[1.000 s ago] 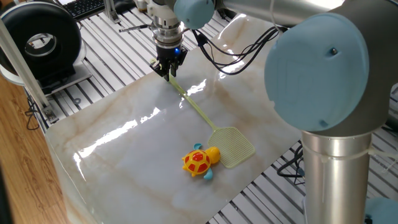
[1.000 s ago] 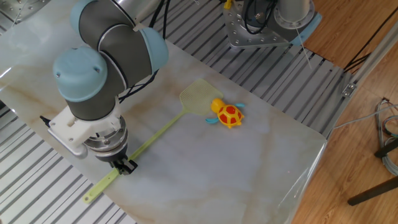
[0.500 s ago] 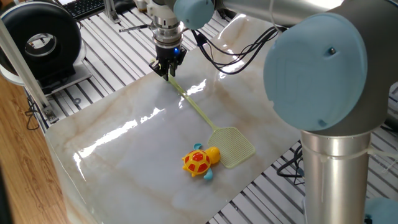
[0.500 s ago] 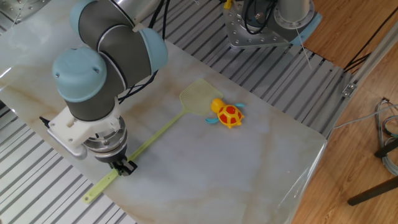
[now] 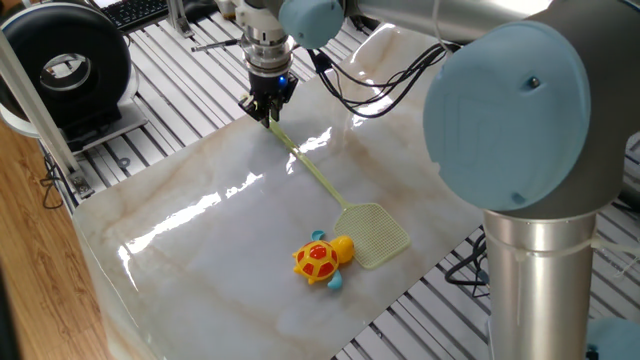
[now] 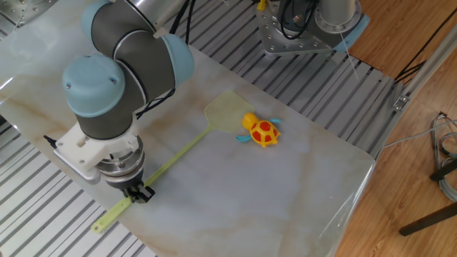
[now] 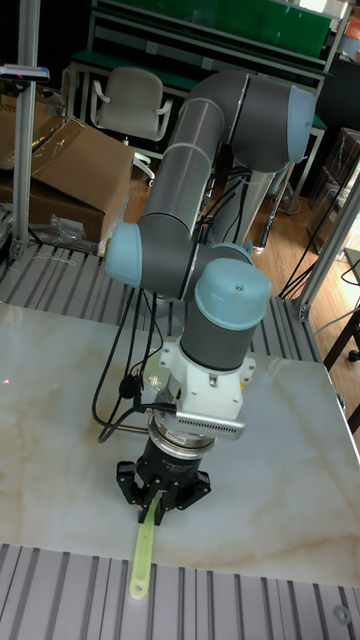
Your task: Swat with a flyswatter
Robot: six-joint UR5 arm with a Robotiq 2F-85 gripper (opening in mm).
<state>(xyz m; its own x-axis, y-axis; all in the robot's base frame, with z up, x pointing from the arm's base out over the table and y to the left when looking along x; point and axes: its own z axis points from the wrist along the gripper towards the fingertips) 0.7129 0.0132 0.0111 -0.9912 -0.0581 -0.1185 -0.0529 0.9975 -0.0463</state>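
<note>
The flyswatter [image 6: 187, 145] has its thin handle clamped between the closed fingers [image 6: 145, 193] of the gripper [image 5: 265, 112] near the handle's end, mesh head beside the turtle toy [image 5: 322, 260] on the marble table [image 5: 190, 240], shifted slightly since half a second ago.

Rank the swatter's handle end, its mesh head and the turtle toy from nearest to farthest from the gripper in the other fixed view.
From the gripper, which is shut on the flyswatter's handle:
1. Handle end, just past the fingers at the table's near edge.
2. Mesh head, at the far end of the handle, up and right.
3. Turtle toy, beside the head, slightly farther right.
</note>
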